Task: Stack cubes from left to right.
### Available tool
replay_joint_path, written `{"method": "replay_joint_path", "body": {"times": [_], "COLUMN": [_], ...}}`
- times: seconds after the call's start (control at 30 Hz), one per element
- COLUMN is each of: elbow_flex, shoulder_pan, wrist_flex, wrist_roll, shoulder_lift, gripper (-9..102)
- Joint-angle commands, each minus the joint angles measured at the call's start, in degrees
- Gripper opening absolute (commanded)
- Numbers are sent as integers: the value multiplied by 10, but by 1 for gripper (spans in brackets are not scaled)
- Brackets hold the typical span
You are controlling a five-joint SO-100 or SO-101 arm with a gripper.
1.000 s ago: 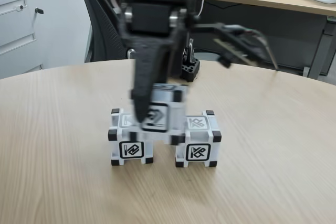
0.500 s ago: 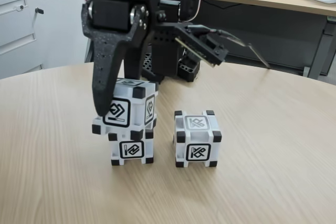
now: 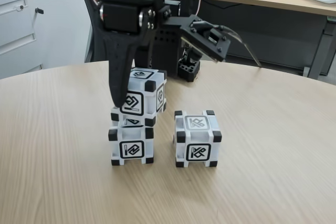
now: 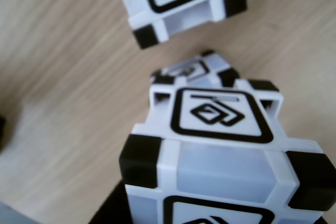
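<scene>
1. The surface (image 3: 273, 145) is a round wooden top. It carries two cubes directly, and a third sits off it, up in the pincer's hold.
2. The pincer (image 3: 137, 97) is clamped on the held cube (image 3: 143, 97). One dark finger runs down the cube's near-left face in the fixed view; the other finger is hidden behind it.
3. The held cube (image 4: 220, 150) sits on or just above the lower cube (image 3: 131, 144), directly beneath the pincer. It looks turned a little and set slightly off to the right of the one below, so the first stacking step seems close to done but not released.
4. The free cube (image 3: 197, 139) stands on the surface just to the right of the pincer in the fixed view, apart from the stack. It is still to be lifted onto the pile, so roughly half the task remains.
5. Against the frame half a second earlier, the pincer and held cube have shifted right: then the cube overhung the lower cube's left edge, now it is more nearly centred. The lower cube and free cube have not moved.
</scene>
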Motion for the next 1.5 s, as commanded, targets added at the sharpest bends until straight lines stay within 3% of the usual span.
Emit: {"method": "replay_joint_path", "body": {"times": [0.0,0.37,0.5,0.6,0.77,1.2,1.47], "elbow_flex": [-26,-25,-24,-24,-24,-24,-24], "shoulder_pan": [5,5,5,5,5,-7,-104], "wrist_flex": [0,-1,-1,-1,-1,-2,-2], "wrist_roll": [-6,-10,-19,-24,-25,16,63], "shoulder_lift": [18,18,18,18,18,26,27], "gripper": [0,1,9,24,33,40,41]}}
